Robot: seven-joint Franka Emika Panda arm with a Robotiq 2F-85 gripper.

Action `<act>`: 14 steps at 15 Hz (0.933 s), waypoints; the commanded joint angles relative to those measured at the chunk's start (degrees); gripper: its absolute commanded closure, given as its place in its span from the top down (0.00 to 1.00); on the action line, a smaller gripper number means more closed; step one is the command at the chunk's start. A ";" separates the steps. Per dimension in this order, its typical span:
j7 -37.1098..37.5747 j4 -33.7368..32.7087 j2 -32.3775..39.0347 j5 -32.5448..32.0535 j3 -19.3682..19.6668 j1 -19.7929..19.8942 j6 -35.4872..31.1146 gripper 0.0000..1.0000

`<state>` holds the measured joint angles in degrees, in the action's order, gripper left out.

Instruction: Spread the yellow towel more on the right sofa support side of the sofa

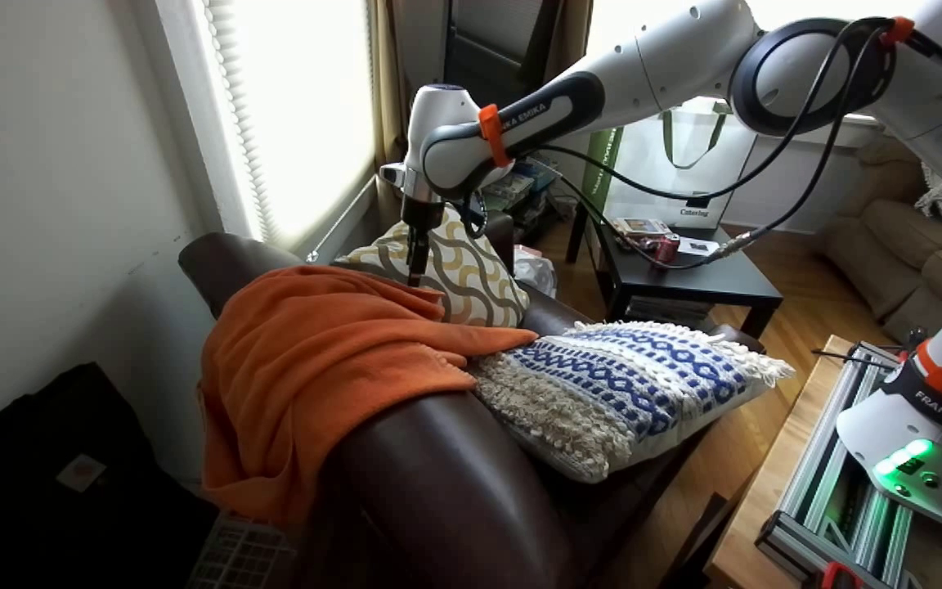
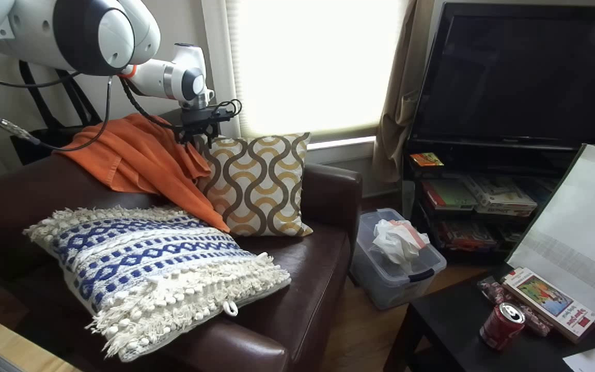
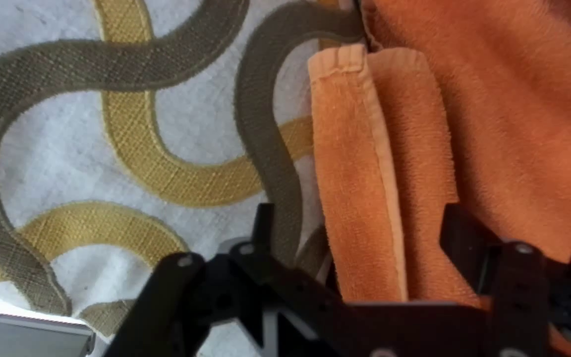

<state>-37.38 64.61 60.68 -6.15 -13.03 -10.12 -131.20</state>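
Observation:
The towel, an orange fleece cloth [image 1: 299, 352], lies bunched over the broad rounded support [image 1: 455, 466] of the dark brown leather sofa [image 2: 302, 263]. In an exterior view the towel [image 2: 127, 150] has a pointed corner reaching down between two cushions. My gripper [image 1: 416, 274] points down at the towel's edge beside the wavy-patterned cushion; it also shows in the other view [image 2: 198, 138]. In the wrist view the gripper [image 3: 357, 222] is open. A folded, hemmed strip of towel [image 3: 360, 173] lies between its fingers. I cannot tell whether the fingers touch the cloth.
The wavy-patterned cushion [image 2: 259, 186] stands against the sofa's far corner, right by the gripper. A blue-and-white fringed cushion [image 1: 626, 384] lies in front of the towel. A window [image 2: 318, 67] and wall are close behind. A black table [image 1: 692, 274] holds a can and bag.

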 commanded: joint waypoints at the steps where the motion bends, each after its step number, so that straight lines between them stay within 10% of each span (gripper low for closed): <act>1: -0.57 -5.46 3.76 -0.36 0.35 -0.87 2.21 0.61; 14: -0.92 -11.08 6.66 0.42 0.06 -1.41 6.92 0.11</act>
<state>-37.41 56.85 65.40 -6.13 -13.02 -11.07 -126.85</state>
